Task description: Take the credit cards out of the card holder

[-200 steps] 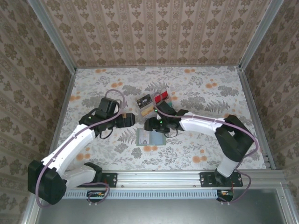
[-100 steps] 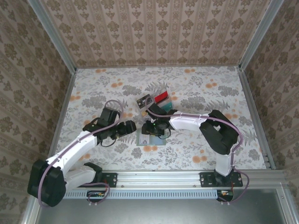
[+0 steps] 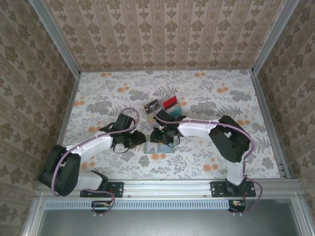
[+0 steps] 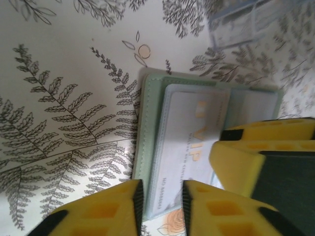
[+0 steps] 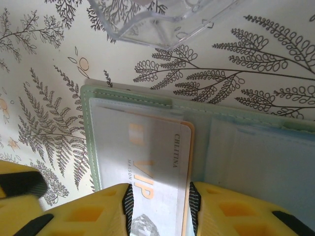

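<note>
Left pincer (image 3: 140, 140) has swung in beside the card holder (image 3: 158, 147), mid-bench toward the near edge | left pincer narrowly spread; right pincer (image 5: 158, 206) likewise, straddling the sleeved VIP card (image 5: 147, 162) | tip: left pins holder, right slides card out flat

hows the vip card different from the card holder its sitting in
The VIP card is silvery white with gold lettering; the card holder is plain pale green with a stitched edge. The card is smaller, covering only one panel of the two-panel holder. The card is tucked in a pocket; the holder lies spread open. Both are flat rectangles.
</note>
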Available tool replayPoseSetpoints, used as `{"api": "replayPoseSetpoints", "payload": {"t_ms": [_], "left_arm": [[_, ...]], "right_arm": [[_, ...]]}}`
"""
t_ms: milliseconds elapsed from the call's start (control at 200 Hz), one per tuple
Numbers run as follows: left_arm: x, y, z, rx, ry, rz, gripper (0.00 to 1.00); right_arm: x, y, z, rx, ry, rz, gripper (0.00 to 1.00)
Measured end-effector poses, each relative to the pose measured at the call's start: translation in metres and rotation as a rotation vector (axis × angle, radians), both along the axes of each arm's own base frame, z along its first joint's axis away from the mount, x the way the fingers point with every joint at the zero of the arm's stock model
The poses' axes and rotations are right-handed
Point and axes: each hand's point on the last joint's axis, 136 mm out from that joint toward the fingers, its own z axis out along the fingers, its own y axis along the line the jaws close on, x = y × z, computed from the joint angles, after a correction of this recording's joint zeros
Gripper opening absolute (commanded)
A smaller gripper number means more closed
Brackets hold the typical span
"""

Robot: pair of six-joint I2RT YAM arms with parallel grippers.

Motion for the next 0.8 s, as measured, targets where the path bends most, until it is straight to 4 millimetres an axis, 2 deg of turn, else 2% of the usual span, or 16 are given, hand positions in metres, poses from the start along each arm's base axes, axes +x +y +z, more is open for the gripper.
{"api": "replayPoseSetpoints", "payload": {"t_ms": [185,410,800], "left_arm": [[-0.002,-0.004,-0.014,0.016,0.034,-0.015,0.15],[0.003,-0.011,-0.010,-0.002,0.015,-0.027,0.08],[0.005,-0.017,-0.017,0.006,0.027,-0.050,0.08]], "right_arm": [[0.000,0.000,0.000,0.000,0.000,0.000,0.38],[0.001,-0.001,0.000,0.000,0.001,-0.002,0.38],[0.000,-0.003,-0.003,0.004,0.010,-0.003,0.39]]}}
